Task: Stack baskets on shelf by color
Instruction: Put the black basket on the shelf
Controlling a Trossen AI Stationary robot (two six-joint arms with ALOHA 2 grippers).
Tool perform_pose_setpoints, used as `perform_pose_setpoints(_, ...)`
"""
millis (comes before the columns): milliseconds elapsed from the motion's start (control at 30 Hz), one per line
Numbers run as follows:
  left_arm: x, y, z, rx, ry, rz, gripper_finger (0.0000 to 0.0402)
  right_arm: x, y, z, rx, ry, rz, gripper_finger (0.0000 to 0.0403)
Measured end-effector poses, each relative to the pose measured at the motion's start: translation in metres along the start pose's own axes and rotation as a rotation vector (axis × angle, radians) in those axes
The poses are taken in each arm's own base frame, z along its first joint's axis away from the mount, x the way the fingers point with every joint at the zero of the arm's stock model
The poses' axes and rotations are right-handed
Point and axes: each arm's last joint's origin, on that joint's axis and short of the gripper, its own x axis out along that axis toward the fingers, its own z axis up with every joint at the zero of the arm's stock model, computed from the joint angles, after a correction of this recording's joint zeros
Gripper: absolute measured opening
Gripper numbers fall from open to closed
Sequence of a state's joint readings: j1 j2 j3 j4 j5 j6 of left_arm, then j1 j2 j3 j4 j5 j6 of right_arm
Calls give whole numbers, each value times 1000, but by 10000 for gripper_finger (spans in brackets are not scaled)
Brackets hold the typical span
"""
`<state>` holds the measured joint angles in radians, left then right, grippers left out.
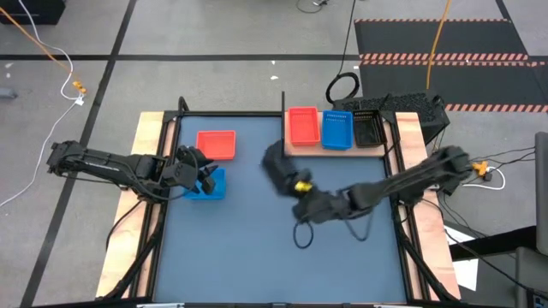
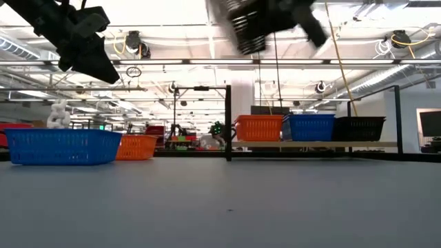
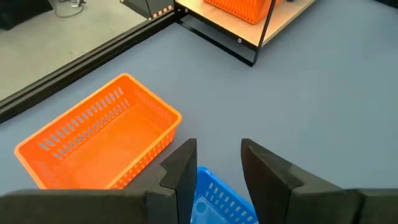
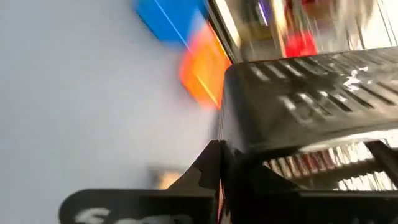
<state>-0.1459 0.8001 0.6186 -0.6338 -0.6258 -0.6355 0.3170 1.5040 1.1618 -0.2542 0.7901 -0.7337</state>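
1. Right gripper (image 1: pixel 287 171) is clamped on a black wire-mesh basket (image 4: pixel 311 106), which I see carried in the air over the middle of the table (image 1: pixel 257 257), a little short of the shelf (image 1: pixel 342 147). The basket is blurred and tilted in my views, so I cannot call its long axis.
2. The right arm reaches in from the table's right edge, stretched well above the surface with the wrist turned toward the far side.
3. On the shelf, at the table's far edge toward the right corner, three baskets sit side by side: a red-orange one (image 1: pixel 302 125) next to the black upright post (image 1: pixel 283 111), a blue one (image 1: pixel 336 129) in the middle, and a black mesh one (image 1: pixel 368 128) at the end away from the post. Each has its long axis running from the far edge toward the near edge, across the shelf's length.
4. A loose red-orange basket (image 1: pixel 216 143) lies on the table toward the far left corner, its long axis parallel to the far edge.
5. The left gripper (image 1: pixel 205 178) hangs with its fingers (image 3: pixel 180 174) apart just above a loose blue basket (image 1: pixel 205 185) near the left edge, holding nothing. The left arm comes in from the left edge, extended roughly level.
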Motion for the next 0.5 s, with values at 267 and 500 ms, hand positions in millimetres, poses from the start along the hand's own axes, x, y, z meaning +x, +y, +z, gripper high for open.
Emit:
perform_pose_setpoints(267, 0, -2, 3, -56, -23, -17, 127, -49, -78, -69, 358, 432, 103, 1)
perform_pose_setpoints(500, 2, -5, 4, -53, -37, -29, 127, -42, -94, -153, 331, 907, 323, 1)
